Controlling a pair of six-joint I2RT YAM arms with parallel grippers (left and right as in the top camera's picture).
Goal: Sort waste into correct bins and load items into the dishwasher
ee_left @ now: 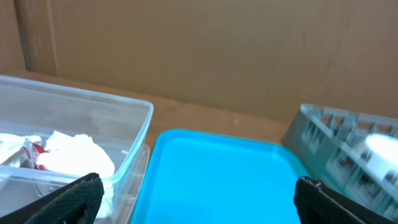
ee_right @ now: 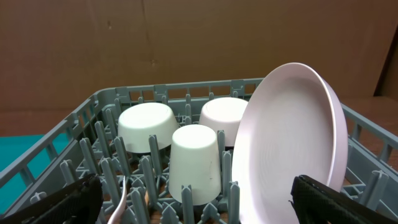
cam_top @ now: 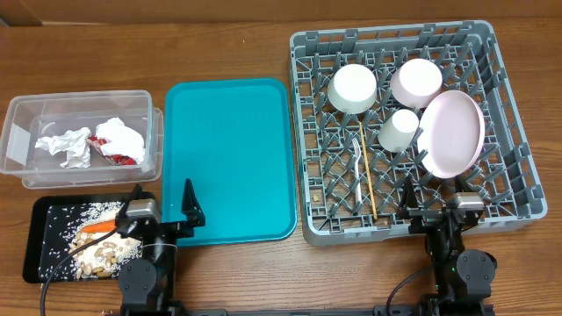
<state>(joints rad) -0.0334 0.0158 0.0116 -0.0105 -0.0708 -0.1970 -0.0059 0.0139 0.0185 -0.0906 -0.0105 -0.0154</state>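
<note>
The grey dishwasher rack [cam_top: 509,206] holds a white bowl [cam_top: 353,88], pink bowl [cam_top: 415,82], small cup [cam_top: 399,130], upright pink plate [cam_top: 451,133], white fork [cam_top: 358,162] and chopstick [cam_top: 367,180]. The clear tub [cam_top: 26,118] holds the napkin [cam_top: 121,136], foil [cam_top: 68,145] and red wrapper [cam_top: 118,156]. The black tray [cam_top: 39,254] carries rice [cam_top: 75,215], a carrot stick [cam_top: 98,226] and brown scraps [cam_top: 105,254]. My left gripper [cam_top: 162,206] [ee_left: 199,205] stands open and empty at the teal tray's near left corner. My right gripper [cam_top: 436,206] [ee_right: 198,202] is open and empty at the rack's near edge, facing the cup [ee_right: 196,162] and plate [ee_right: 292,149].
The teal serving tray [cam_top: 230,158] lies bare between the tub and the rack. A brown cardboard wall [ee_left: 199,56] closes off the far side of the table. Both arm bases sit at the table's near edge.
</note>
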